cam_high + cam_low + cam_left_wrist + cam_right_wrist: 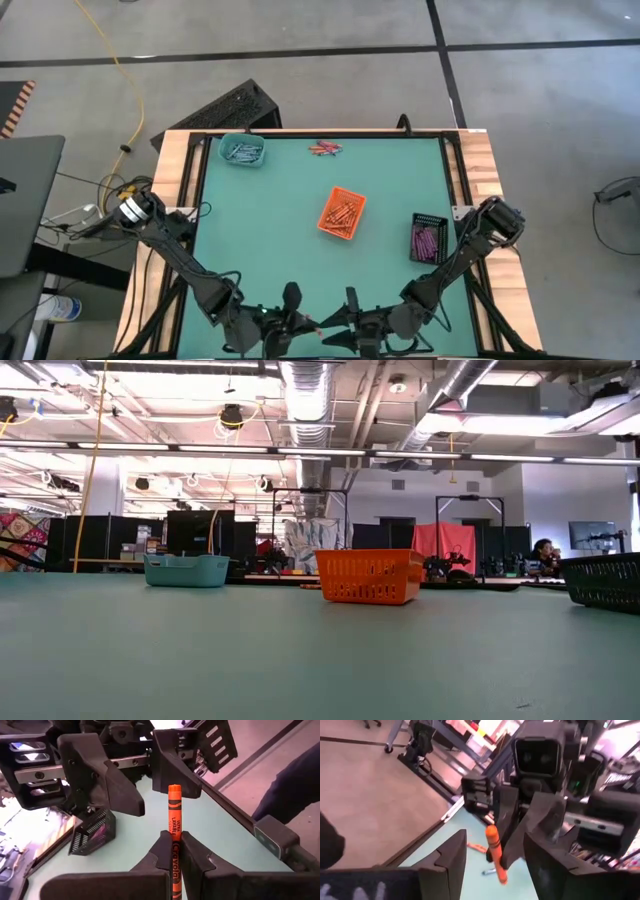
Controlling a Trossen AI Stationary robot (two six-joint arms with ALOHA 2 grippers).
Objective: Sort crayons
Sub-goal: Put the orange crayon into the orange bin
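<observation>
Left gripper (172, 851): clamped on an orange crayon (173, 815), bottom centre of high view
Right gripper (495, 857): jaws apart, facing it, crayon between them but not gripped
Progress: orange tray (342, 214), teal tray (243, 151), black tray (428, 238) all hold crayons; loose crayons (324, 149) left at top centre
Surface: green mat (280, 250), wood-edged table
Room: grey concrete floor, yellow cable (118, 70), workshop behind

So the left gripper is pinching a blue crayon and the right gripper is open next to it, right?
Almost. The crayon is orange, not blue; the left wrist view shows this clearly. The rest is right: the left gripper is shut on it, and the right gripper is open close by, at the table's near edge.
</observation>
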